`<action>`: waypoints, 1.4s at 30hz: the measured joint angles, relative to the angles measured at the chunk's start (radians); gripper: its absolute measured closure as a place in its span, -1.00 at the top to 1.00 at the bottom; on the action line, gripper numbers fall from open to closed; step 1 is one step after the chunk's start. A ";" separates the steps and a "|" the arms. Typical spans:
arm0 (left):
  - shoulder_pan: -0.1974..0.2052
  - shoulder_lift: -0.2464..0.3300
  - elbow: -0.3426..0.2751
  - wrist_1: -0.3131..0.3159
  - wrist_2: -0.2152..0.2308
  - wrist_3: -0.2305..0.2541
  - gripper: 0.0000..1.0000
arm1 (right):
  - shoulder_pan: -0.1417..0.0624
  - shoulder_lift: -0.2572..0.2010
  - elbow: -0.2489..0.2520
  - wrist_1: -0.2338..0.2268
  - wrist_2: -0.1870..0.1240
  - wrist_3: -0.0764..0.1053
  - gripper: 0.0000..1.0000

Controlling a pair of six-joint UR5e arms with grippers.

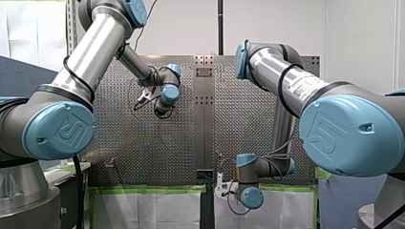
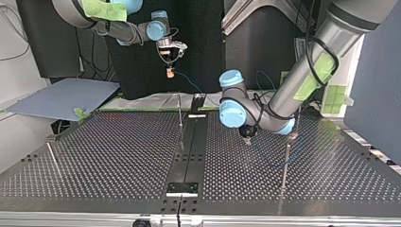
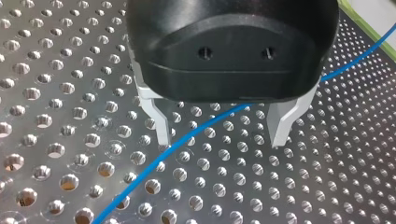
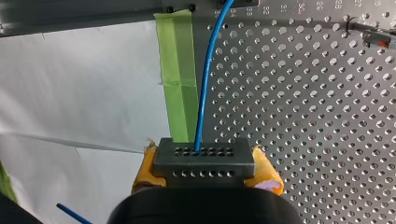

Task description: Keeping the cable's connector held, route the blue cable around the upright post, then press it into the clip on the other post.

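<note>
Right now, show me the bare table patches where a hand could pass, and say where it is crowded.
Free: the perforated metal table in the top view's left half, between the thin upright post and the black centre rail. Crowded: right of the rail, where my left gripper straddles the thin blue cable near another post.

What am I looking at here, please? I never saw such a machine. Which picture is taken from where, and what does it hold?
These are two robot arms at a metal table full of holes. One picture looks from behind the arms, one from across the table, and two come from cameras on the wrists. A blue cable runs across the table. The right claw, with yellow pads, is shut on the cable's grey connector. The left claw is open, with the cable running between its metal fingers. Thin upright posts stand on the table.
</note>
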 joint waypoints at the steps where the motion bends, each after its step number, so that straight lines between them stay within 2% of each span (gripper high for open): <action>1: -0.002 -0.002 0.000 0.001 -0.004 0.000 1.00 | 0.000 0.000 0.000 0.000 0.000 0.000 -1.00; 13: -0.021 -0.096 -0.001 -0.017 -0.064 0.000 1.00 | 0.000 0.000 -0.001 0.002 0.000 -0.001 -1.00; 20: -0.017 -0.116 -0.001 -0.021 -0.083 -0.001 1.00 | 0.001 0.000 -0.001 0.003 0.000 -0.004 -1.00; 29: -0.026 -0.173 -0.001 -0.029 -0.077 -0.014 1.00 | 0.001 0.000 0.000 0.003 0.000 -0.005 -1.00; 36: -0.028 -0.182 -0.001 -0.030 -0.065 -0.030 1.00 | 0.001 0.000 0.000 0.006 0.000 -0.007 -1.00; 42: -0.031 -0.184 -0.001 -0.032 -0.032 -0.061 1.00 | 0.001 0.000 0.000 0.008 0.000 -0.009 -1.00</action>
